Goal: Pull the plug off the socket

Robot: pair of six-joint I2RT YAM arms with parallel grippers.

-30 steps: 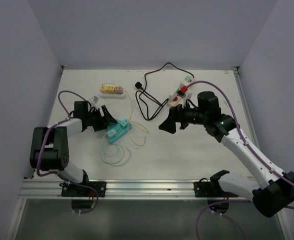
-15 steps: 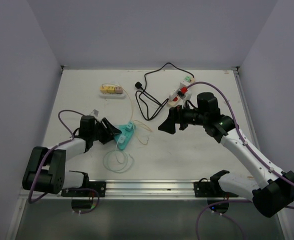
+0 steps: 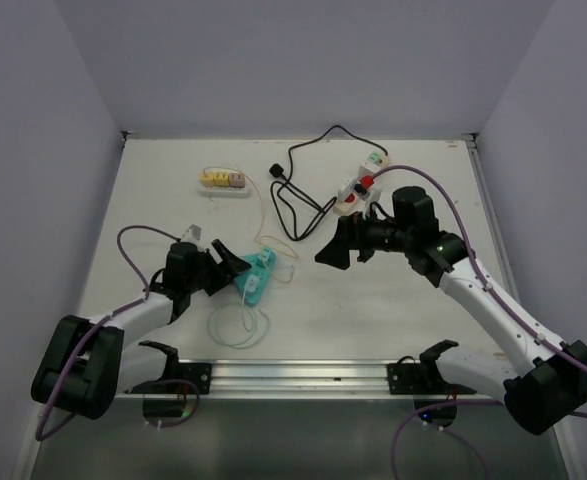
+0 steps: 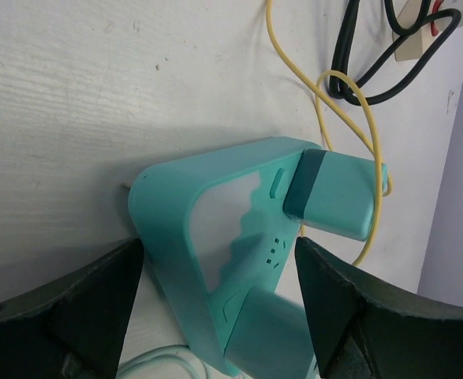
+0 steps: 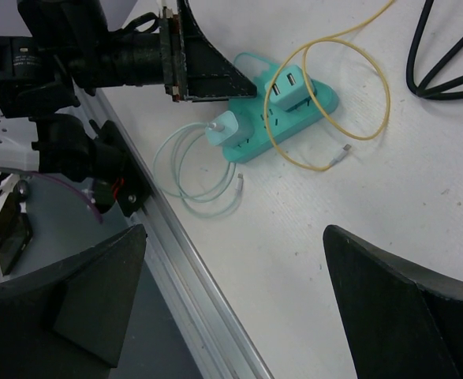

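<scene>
Where lying at left front of table (image 3: pixel 393 310), find teal socket (image 4: pixel 184 205) between spread fingers (image 4: pixel 73 300) of left gripper (image 4: pixel 219 268), possibly touching; plug (image 4: pixel 334 197) seated in it. Find right gripper (image 3: pixel 331 250) spread wide, empty, mid-table.

Left arm (image 3: pixel 138 312), right arm (image 3: pixel 493 305): white shells, black joints, purple cables (image 3: pixel 423 172), black wedge fingers (image 4: pixel 57 308).

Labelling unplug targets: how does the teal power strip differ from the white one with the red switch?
The teal power strip is teal all over; the white power strip carries a red switch. The teal one holds two chargers with thin cables; the white one trails a black cord. The teal one sits between the left gripper's fingers; the white one lies farther back, untouched. Both lie flat on the table.
</scene>
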